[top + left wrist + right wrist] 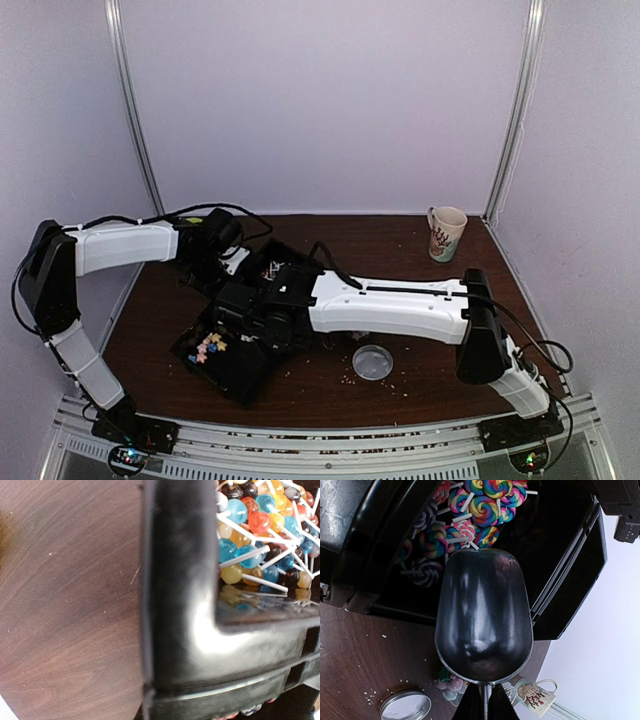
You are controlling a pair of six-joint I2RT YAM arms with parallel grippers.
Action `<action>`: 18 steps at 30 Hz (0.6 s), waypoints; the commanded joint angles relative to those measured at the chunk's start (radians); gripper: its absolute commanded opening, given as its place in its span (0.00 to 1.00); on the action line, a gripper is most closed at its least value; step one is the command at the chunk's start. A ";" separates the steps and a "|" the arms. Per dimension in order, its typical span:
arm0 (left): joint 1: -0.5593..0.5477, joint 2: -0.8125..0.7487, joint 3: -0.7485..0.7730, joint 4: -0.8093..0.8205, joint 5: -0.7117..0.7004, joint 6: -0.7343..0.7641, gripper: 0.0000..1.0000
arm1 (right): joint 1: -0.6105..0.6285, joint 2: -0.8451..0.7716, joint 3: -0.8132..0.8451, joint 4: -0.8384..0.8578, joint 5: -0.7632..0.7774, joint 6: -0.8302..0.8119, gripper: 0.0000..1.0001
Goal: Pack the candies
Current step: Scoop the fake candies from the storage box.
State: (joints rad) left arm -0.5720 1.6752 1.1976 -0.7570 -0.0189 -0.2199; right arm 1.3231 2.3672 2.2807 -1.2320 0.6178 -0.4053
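Top external, wood table (pixel 400 250), candies (pixel 208 347) in tray (pixel 243 380), crumbs (pixel 347 378), lilac walls (pixel 320 100)

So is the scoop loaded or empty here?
Empty. The right wrist view shows the scoop with its bowl bare and glossy, its tip just reaching the swirl lollipops in the black tray.

The scoop (pixel 482 625) handle is cut off below. The right arm (pixel 390 305) hides much of the tray (pixel 240 375); its candies (pixel 208 347) are too small to distinguish.
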 commanded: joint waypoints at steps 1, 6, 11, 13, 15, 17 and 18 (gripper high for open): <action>-0.007 -0.092 0.022 0.148 0.142 -0.004 0.00 | -0.004 -0.037 -0.099 0.161 -0.215 -0.027 0.00; -0.006 -0.099 0.019 0.156 0.158 -0.006 0.00 | -0.043 -0.023 -0.096 0.165 -0.288 0.038 0.00; -0.007 -0.112 0.010 0.167 0.160 -0.005 0.00 | -0.089 -0.011 -0.075 0.101 -0.307 0.162 0.00; -0.006 -0.109 0.013 0.155 0.126 -0.012 0.00 | -0.082 -0.003 -0.052 0.062 -0.155 0.182 0.00; -0.005 -0.104 0.016 0.147 0.119 -0.013 0.00 | -0.069 -0.011 -0.057 0.053 -0.028 0.166 0.00; -0.005 -0.094 0.017 0.144 0.125 -0.016 0.00 | -0.058 -0.039 -0.099 0.087 0.045 0.130 0.00; -0.005 -0.092 0.019 0.139 0.126 -0.017 0.00 | -0.053 -0.051 -0.116 0.101 0.073 0.116 0.00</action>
State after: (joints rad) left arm -0.5629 1.6650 1.1652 -0.7109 -0.0406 -0.2199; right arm 1.2602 2.3249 2.2127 -1.1522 0.5129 -0.2802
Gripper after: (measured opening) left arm 0.063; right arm 0.081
